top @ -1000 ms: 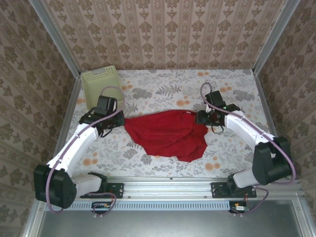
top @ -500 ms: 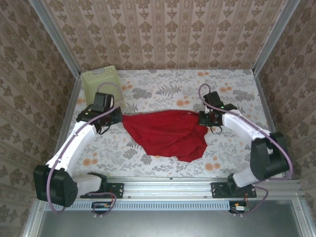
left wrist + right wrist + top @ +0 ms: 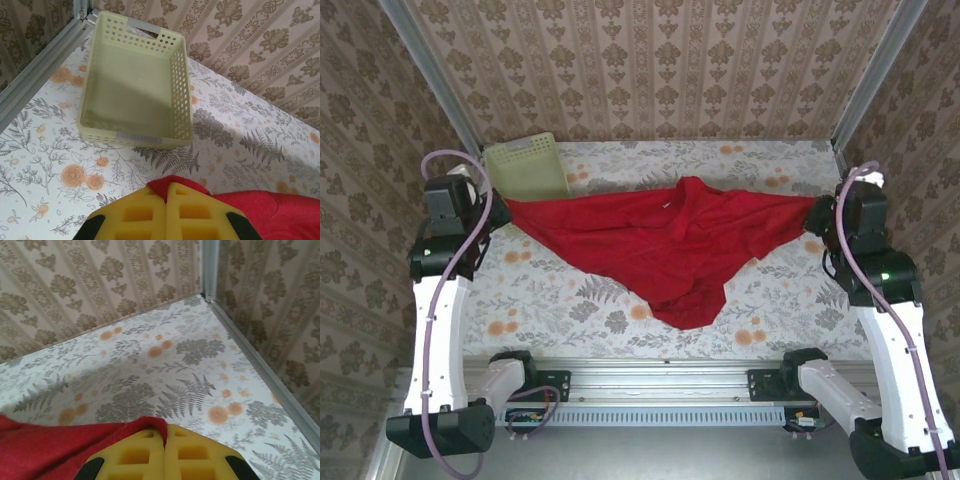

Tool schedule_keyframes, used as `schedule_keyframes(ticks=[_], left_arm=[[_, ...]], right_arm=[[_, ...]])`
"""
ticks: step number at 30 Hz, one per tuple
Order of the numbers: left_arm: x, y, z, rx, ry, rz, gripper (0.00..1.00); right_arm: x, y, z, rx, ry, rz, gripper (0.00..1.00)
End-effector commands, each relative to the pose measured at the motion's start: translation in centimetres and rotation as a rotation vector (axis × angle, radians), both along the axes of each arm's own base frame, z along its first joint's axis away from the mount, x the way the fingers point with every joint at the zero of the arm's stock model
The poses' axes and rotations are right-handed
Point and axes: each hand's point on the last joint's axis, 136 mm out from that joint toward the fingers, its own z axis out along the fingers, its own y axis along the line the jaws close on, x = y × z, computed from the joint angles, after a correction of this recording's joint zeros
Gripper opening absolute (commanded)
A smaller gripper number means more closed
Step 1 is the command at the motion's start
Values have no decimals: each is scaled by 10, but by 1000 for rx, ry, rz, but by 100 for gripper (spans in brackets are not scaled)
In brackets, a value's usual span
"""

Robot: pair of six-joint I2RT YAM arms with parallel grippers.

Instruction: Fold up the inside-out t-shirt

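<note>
Inside-out t-shirt (image 3: 670, 250), plain red and wrinkled, hangs stretched across the desk (image 3: 620, 320) between my two pincers, its upper edge running nearly from one side to the other and its middle drooping to a point toward the near edge; I cannot tell whether that low point rests on the floral desk cover. No print on the cloth can be made out, only a small pale tag near the collar. The other label-like things are pale strips on the near and far walls of the yellow-green perforated basket (image 3: 180, 75), and I can read nothing on them. My left pincer (image 3: 166, 192) is closed tight on a red corner of the shirt, its yellow pads pressed together, just in front of the basket, which sits in the far left corner (image 3: 525, 165). My right pincer (image 3: 165, 432) is likewise clamped on the opposite red corner, near the far right corner of the desk. Both arms stand raised and spread wide apart, the left (image 3: 500, 208) at the left edge, the right (image 3: 815, 215) at the right edge.
</note>
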Motion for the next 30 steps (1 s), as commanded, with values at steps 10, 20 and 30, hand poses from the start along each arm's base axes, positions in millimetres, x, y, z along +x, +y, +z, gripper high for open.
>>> schedule_keyframes(ticks=[10,20,30], left_arm=[[-3,-3,0,-69,9,-49,0],[-12,-38,-42,-161,68,-183,0],[-27,-20,-118,-118,247,-79,0]], right_arm=[[-19,-27,-23,3,90,-113,0],[6,14,-132,148,266,35,57],[71,102,-213,71,520,311,70]])
